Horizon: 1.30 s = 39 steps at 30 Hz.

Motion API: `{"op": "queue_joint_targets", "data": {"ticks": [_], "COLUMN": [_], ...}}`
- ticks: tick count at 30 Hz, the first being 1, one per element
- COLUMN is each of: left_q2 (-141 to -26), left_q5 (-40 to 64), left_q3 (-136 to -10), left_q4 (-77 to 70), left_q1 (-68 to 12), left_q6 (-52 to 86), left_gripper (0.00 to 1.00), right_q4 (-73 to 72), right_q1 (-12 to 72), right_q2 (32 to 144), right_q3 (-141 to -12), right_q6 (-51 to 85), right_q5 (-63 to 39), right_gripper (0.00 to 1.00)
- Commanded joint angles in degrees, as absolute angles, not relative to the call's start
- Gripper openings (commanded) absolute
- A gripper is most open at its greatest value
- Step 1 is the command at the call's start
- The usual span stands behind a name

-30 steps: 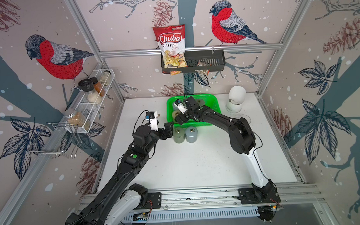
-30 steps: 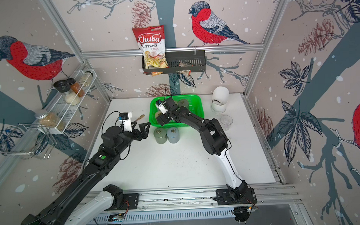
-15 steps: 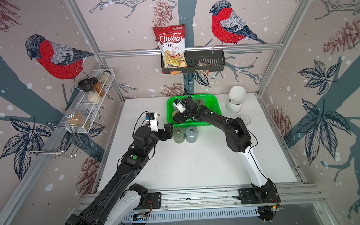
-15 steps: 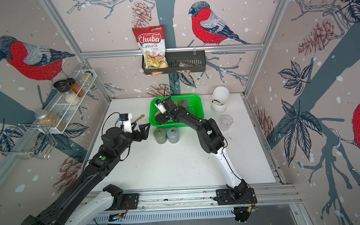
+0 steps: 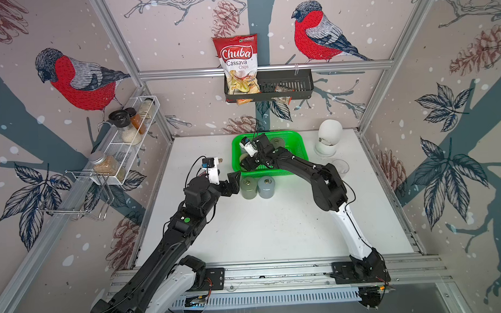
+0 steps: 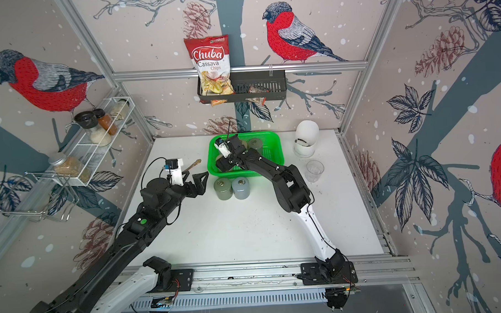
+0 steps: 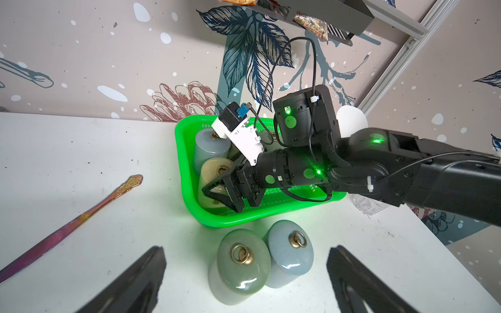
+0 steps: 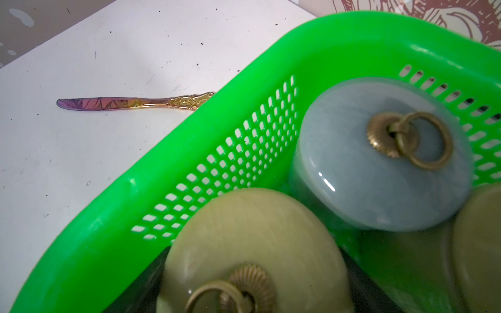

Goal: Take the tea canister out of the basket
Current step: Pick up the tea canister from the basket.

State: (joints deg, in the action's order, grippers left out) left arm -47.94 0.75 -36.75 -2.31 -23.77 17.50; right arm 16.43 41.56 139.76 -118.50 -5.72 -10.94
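right gripper (image 8: 252, 292) closed in since earlier | clamped on cream tea canister (image 8: 244, 230) | inside basket (image 8: 189, 127)

I'm seeing bullfinch wallpaper (image 5: 83, 82) wrapping three walls, aluminium rails (image 5: 183, 73) framing them, a black shelf (image 5: 295, 82) hanging above the far edge of the white desk (image 5: 274, 228).
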Motion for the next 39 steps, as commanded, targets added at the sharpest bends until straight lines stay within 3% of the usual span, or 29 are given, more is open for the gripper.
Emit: {"op": "queue_joint_targets", "data": {"ticks": [1,15,18,20,34,39], "left_q2": [-47.9,-47.95,-48.34,-48.52,-48.08,-48.53], "left_q5": [0.18,0.21,0.5,0.68,0.23,3.04], "left_q3": [-36.7,-36.81,-37.28,-37.61,-37.81,-38.46], "left_q4": [-2.76,-2.77,-2.79,-2.78,-3.23,-3.64], "left_q1": [-23.64,-23.69,-23.64,-23.65,-23.64,-23.71], "left_q6": [16.76,16.62,16.74,16.77,16.17,14.64], "left_gripper": [0.97,0.97,0.97,0.97,0.97,0.97], "right_q4": [19.95,20.66,20.5,20.33,19.07,17.98], "right_q1": [41.33,41.83,41.84,41.88,41.98,42.49], "right_q2": [140.2,139.06,138.07,137.34,129.36,121.86], "right_q3": [-118.39,-117.95,-117.73,-117.43,-113.31,-109.03], "right_q6": [-5.3,-6.33,-6.4,-6.48,-7.44,-8.09], "right_q5": [-11.34,-8.69,-8.61,-8.62,-6.59,-5.86], "right_gripper": [0.72,0.34,0.18,0.0,0.0,0.0]}}
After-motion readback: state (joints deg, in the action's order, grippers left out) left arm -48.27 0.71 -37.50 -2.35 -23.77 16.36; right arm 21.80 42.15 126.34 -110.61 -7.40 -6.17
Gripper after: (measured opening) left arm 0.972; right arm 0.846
